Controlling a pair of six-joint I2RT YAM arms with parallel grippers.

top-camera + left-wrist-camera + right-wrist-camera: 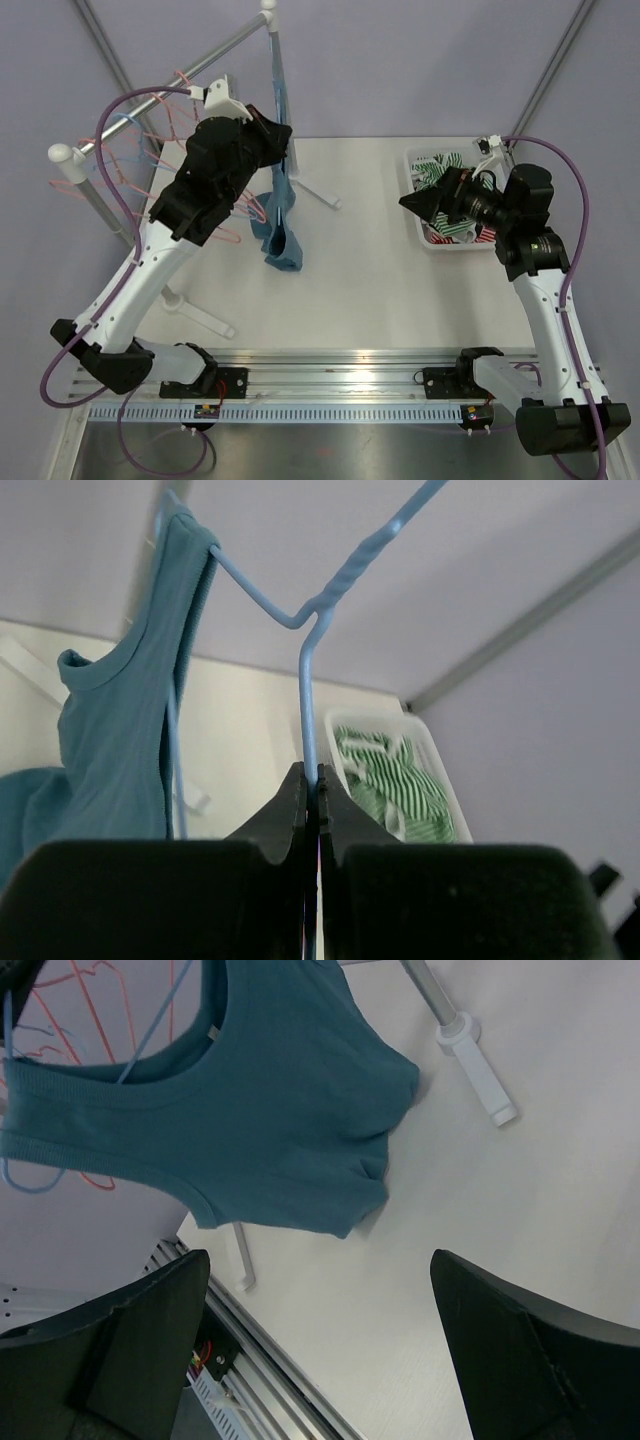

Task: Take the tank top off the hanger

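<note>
Left gripper (312, 778) is pinched shut on the blue hanger (306, 690) wire, right gripper (320, 1305) gapes wide, empty. Tank top (270, 1110) dangles from that hanger above the table (500, 1220); we reckon it's light, floppy, stretchy, so we'd pinch the loose hem or a strap.

I see the tank top (283, 248) hanging on the hanger (308, 700) left of centre, its hem seemingly touching the worktop (380, 290); the basket (413, 200) sits far right.

Pale lilac walls (400, 60), white tabletop (370, 290)
</note>
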